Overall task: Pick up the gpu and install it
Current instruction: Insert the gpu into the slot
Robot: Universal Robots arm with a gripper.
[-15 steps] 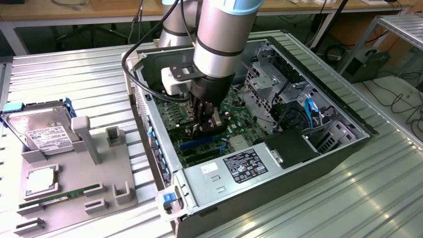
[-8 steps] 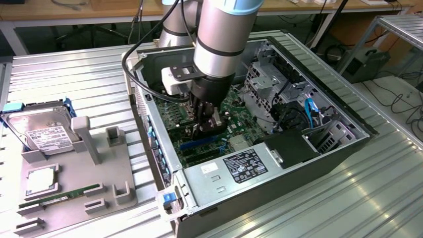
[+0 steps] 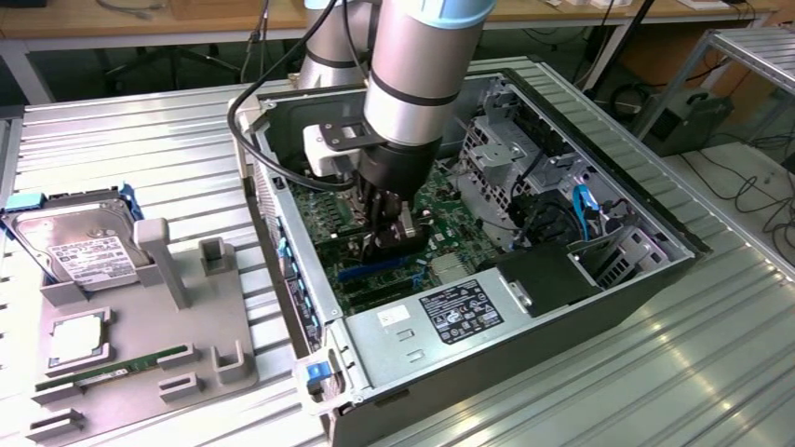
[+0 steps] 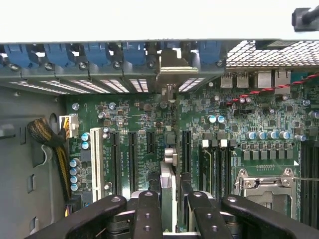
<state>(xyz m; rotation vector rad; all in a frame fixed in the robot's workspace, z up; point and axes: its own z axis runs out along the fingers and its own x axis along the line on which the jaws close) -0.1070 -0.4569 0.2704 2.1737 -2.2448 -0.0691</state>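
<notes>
1. GPU, the thin dark card with a silver metal bracket, stands edge-on, clamped between the black gripper's fingers over the green motherboard, bracket toward the case's rear edge.
2. Risk, I'd say: any tilt and its edge misses the slot, jamming against neighbouring connectors.
3. Wrist view gives card-to-slot alignment; exterior view gives the open grey computer case on the ribbed metal table.

light: bright, even | glare: metal table | shadows: soft
</notes>
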